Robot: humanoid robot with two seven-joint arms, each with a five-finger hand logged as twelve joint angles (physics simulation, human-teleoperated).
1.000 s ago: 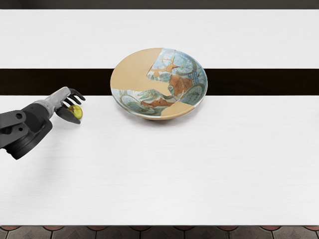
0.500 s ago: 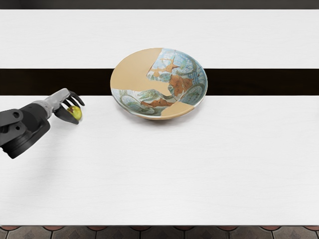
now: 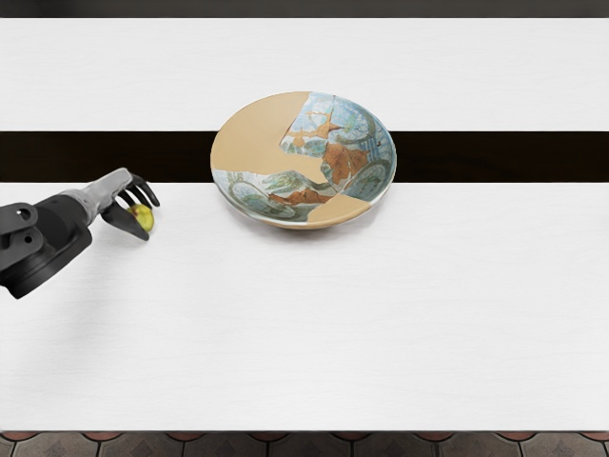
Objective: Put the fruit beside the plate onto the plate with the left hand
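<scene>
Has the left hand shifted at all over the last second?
Yes, slightly. The left hand, curled around the fruit, has drifted a little leftward, away from the plate, which stays put; the fruit is no closer to it.

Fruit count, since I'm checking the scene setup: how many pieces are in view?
1. The fruit is grasped by the left robot hand, left of the plate. None lies on the plate, and no other seems hidden.
</scene>
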